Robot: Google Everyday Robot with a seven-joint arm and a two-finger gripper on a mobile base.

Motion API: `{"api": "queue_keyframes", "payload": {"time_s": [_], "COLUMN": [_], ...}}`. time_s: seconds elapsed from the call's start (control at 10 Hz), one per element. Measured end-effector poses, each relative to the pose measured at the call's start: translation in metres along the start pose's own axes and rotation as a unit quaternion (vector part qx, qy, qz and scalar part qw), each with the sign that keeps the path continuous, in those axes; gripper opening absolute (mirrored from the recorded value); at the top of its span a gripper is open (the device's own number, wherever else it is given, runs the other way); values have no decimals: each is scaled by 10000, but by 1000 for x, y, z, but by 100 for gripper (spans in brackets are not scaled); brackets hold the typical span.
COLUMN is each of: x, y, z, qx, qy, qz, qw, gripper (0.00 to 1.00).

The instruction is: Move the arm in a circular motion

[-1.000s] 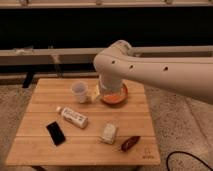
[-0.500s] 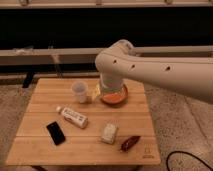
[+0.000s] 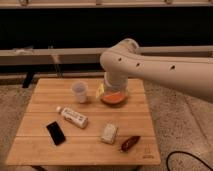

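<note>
The arm point(image 3: 165, 70), cream-white with small dark holes along its tube, enters from the right edge and bends at a bulbous joint point(image 3: 122, 52) above the rear of the wooden counter point(image 3: 45, 150). From that joint a short segment drops straight down to the gripper point(image 3: 115, 90), which sits well above the level of an orange bowl point(image 3: 114, 98); whether its jaws are spread, pressed together or pinching anything cannot be told from this view. Left of the bowl stands a clear cup point(image 3: 80, 91). Nearer the front lie a white bottle point(image 3: 72, 117) on its side, a black phone point(image 3: 56, 133), a pale packet point(image 3: 109, 133) and a reddish-brown item point(image 3: 130, 143). To trace the circle well, the sweep would best be held level and high enough to pass over the cup and bowl, with the radius kept small and the speed even, since a low or widening loop looks likely to tip the cup or push the bowl.
</note>
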State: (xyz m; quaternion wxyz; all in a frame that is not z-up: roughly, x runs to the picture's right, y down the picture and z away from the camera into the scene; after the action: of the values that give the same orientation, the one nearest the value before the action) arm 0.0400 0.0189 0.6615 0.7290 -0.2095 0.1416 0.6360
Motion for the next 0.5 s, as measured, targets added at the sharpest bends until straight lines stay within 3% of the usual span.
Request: {"api": "queue_keyframes", "payload": {"time_s": [0.5], "x": [-27], "y": [-51], "z": [2], "qx": [153], "qy": [85], "qz": [511], "qw": [9985], "gripper": [80]}}
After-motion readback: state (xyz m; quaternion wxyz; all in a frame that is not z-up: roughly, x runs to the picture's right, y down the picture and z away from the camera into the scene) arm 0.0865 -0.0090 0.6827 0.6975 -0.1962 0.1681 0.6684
